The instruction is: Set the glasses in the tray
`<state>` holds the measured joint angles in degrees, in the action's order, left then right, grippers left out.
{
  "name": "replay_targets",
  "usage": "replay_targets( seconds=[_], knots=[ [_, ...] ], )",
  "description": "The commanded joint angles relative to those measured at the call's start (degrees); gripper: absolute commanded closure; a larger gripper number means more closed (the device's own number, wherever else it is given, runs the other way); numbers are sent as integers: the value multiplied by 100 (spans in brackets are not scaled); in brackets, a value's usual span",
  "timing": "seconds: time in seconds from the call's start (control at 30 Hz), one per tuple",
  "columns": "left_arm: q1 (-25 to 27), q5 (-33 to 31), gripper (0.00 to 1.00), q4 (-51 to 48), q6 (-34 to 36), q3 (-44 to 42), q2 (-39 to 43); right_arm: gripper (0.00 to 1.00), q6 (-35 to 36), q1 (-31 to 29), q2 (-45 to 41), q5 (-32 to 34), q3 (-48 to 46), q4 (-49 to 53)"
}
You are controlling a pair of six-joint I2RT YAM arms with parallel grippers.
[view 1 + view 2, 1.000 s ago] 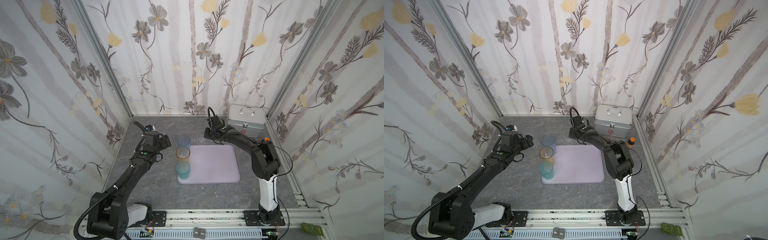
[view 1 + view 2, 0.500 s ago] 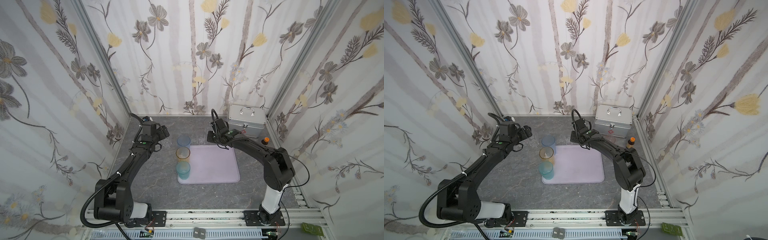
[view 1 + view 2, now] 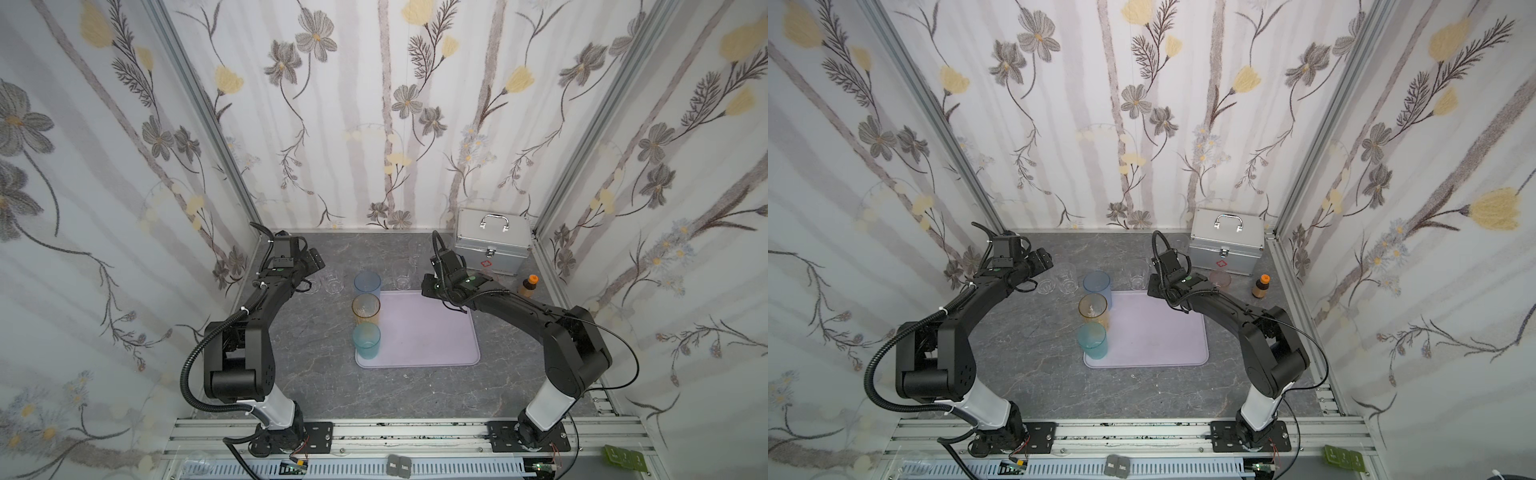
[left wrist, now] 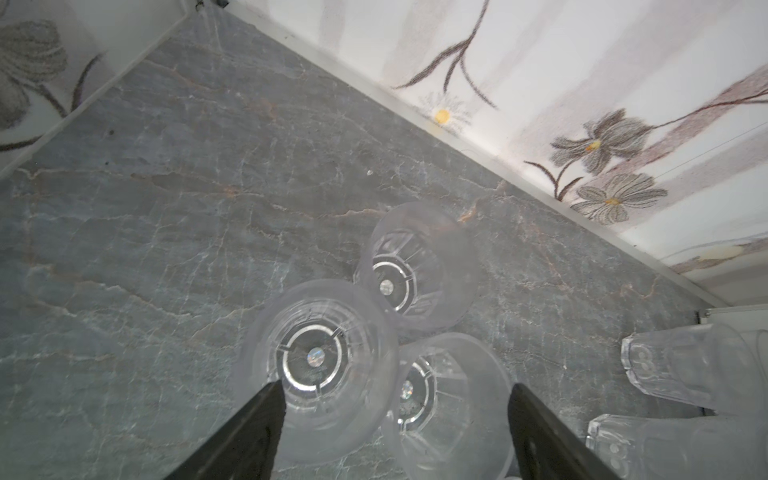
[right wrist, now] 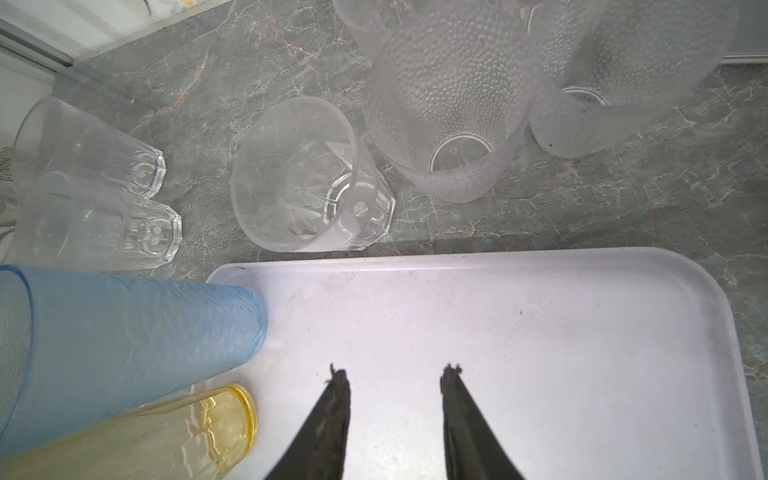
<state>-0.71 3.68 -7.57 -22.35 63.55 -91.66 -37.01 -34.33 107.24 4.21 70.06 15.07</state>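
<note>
tray (image 3: 432,332) flat on grey table (image 3: 316,374), mid-scene in both top views. three tall tumblers stand in it along its left rim, in a row running near to far: teal tumbler (image 3: 366,341) nearest, amber tumbler (image 3: 365,309) in the middle, blue tumbler (image 3: 367,284) at the far left corner. all upright, mouths up, long axes vertical.

right gripper (image 5: 395,374) hangs over the far part of the tray. jaws parted, holding nothing; only lilac tray floor shows between them. blue and amber tumblers stand off to one side of the jaws, not between them. just past the tray's far rim a lone faceted tumbler (image 5: 311,178) stands upright on the table, ahead of the jaws and apart from them. frosted tumblers (image 5: 449,104) stand beyond it, close together; touching or not, cannot tell.

left gripper (image 4: 395,386) hangs above a cluster of three short clear tumblers (image 4: 316,361) on the table, left of the tray's far corner. jaws spread wide, gripping nothing. two of the cluster fall within the span of the jaws, the third lies further ahead. one fingertip overlaps the rim of the nearest in the left wrist view; contact cannot be told. all three are seen straight down their mouths, bases on the table, axes vertical.

pink tumbler (image 3: 1220,279) upright near silver case (image 3: 1227,245), partly behind the right arm. brown bottle (image 3: 1261,286) beside it, outside the tray.
</note>
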Motion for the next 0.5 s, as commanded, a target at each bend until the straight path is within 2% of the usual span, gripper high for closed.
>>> replay_targets(
  seconds=[0.0,0.23,0.47],
  knots=[
    [5,9,14,-7,-88,-182,250,62,-32,-34,54,-134,-19,-338],
    [245,-2,14,1,-224,-726,1051,61,-93,-21,302,-370,25,-451],
    [837,-243,13,-7,-353,-1030,1717,61,-87,157,244,-507,-260,-428]
  ],
)
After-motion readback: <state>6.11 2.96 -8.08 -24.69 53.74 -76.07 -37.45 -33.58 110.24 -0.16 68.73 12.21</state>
